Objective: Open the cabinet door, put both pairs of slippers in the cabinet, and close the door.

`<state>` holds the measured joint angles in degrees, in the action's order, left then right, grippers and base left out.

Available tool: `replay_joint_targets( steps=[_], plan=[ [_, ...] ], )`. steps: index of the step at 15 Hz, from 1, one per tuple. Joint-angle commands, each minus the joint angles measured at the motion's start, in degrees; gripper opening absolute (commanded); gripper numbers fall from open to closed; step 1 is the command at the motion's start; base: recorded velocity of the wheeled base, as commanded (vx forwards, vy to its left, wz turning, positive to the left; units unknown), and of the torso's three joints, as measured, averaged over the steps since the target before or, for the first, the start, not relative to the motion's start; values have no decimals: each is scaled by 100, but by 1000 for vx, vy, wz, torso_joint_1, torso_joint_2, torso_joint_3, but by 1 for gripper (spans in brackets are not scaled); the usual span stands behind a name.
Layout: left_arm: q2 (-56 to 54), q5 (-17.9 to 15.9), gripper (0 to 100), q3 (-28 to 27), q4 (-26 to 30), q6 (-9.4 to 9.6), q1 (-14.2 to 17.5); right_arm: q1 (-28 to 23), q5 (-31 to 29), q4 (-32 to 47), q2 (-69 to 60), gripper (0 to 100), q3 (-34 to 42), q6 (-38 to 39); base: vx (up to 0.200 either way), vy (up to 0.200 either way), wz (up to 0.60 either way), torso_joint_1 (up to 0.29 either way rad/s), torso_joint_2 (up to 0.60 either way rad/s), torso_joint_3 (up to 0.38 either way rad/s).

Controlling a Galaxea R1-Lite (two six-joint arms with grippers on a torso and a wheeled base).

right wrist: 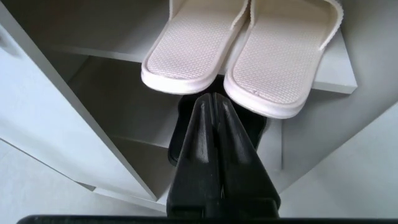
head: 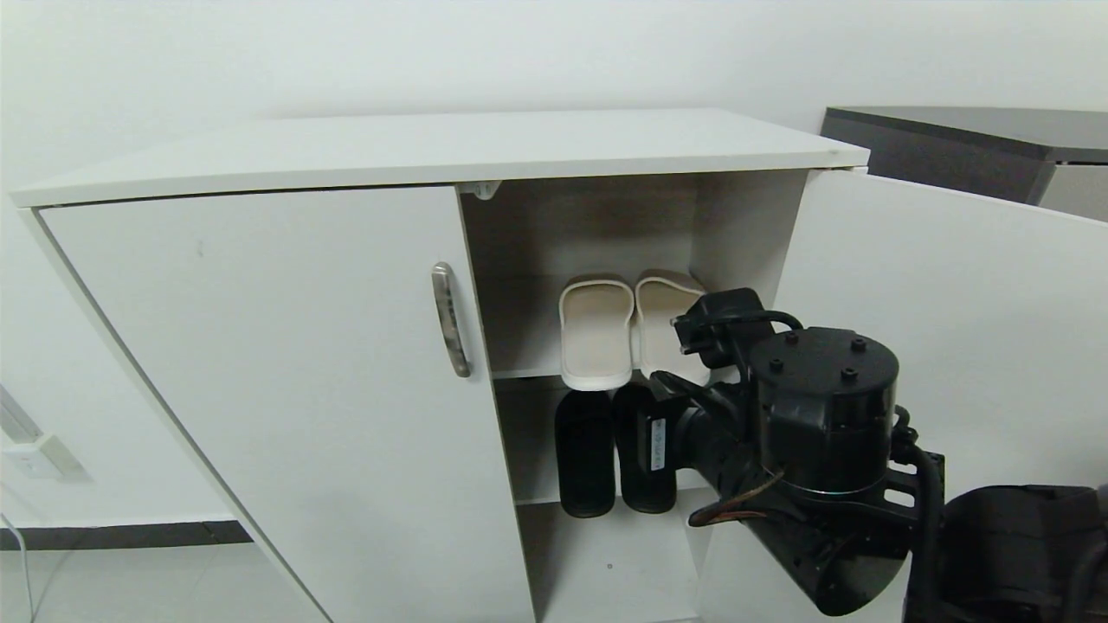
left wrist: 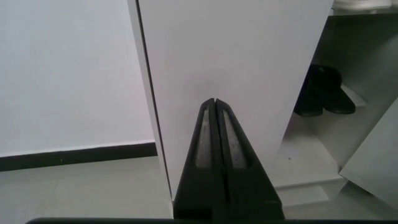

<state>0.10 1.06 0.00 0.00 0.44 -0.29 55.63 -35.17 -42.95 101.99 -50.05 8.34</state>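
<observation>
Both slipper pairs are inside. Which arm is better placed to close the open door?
Probably the right: the right gripper hangs before the opening, beside the open door, while the left gripper faces the closed door.

White cabinet, right door open, cream slippers shelved above black slippers

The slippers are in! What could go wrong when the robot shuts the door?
The white slippers and black slippers stick out past their shelves, so the open door may bump them or knock them off when swung shut. The right gripper sits at the opening; the door might hit that arm unless it backs out first.
</observation>
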Motion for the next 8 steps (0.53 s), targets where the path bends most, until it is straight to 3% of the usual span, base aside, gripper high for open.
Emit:
replay_joint_targets(
  steps=[1,3,8],
  plan=[
    [-1,-1,0,-9,0,0,12,1,10,-3,67,0,40,1,0,0,0,0,0,0],
    [-1,-1,0,0,0,0,3,1,1,-3,93,0,40,1,0,0,0,0,0,0],
    [-1,-1,0,0,0,0,3,1,-7,-47,102,0,66,-8,-200,0,0,3,4,2]
  ],
)
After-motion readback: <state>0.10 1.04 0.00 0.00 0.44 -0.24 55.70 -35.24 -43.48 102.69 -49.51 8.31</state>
